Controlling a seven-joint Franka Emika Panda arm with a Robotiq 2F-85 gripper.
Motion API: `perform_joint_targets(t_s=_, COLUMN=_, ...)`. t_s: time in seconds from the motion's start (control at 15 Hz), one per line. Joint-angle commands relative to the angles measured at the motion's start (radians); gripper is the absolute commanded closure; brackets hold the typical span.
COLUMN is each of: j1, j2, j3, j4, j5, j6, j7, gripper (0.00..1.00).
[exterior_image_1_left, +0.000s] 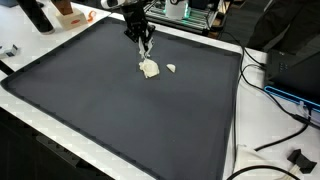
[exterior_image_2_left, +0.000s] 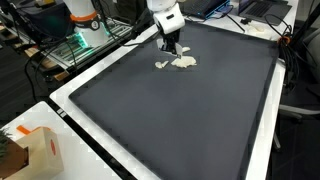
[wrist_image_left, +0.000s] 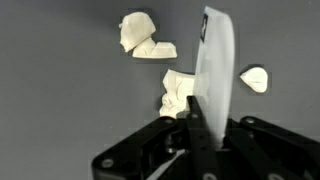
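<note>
My gripper (wrist_image_left: 198, 128) is shut on a thin white flat piece (wrist_image_left: 215, 60) that stands upright, seen at an angle in the wrist view. It hangs just above a dark grey mat (exterior_image_1_left: 120, 120) near the far edge, and my gripper shows in both exterior views (exterior_image_1_left: 144, 42) (exterior_image_2_left: 170, 44). Below it lie cream-white irregular pieces: a rounded lump (wrist_image_left: 137, 28) with a flat chip (wrist_image_left: 156, 50), a crumpled lump (wrist_image_left: 178, 96) partly hidden behind my fingers, and a small chip (wrist_image_left: 254, 79). The exterior views show them as a cluster (exterior_image_1_left: 149, 68) (exterior_image_2_left: 183, 62) with smaller bits (exterior_image_1_left: 171, 68) (exterior_image_2_left: 161, 65) beside it.
A white table rim (exterior_image_2_left: 80, 105) frames the mat. A cardboard box (exterior_image_2_left: 40, 150) sits at a near corner. Cables and a black plug (exterior_image_1_left: 296, 157) lie off the mat's side. Dark objects (exterior_image_1_left: 36, 14) and electronics (exterior_image_2_left: 85, 40) stand behind the far edge.
</note>
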Motion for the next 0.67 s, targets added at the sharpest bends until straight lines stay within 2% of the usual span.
perform_joint_targets(t_s=0.0, j1=0.026, j2=-0.053, j3=0.002, j4=-0.057, j5=-0.158, j6=0.050, j7=0.157, gripper=0.99)
perform_joint_targets(t_s=0.33, j1=0.066, j2=-0.108, j3=-0.006, j4=-0.081, j5=-0.400, j6=0.039, j7=0.379, gripper=0.99)
perform_joint_targets(t_s=0.6, j1=0.087, j2=-0.158, j3=0.001, j4=-0.084, j5=-0.530, j6=0.008, j7=0.499, gripper=0.99)
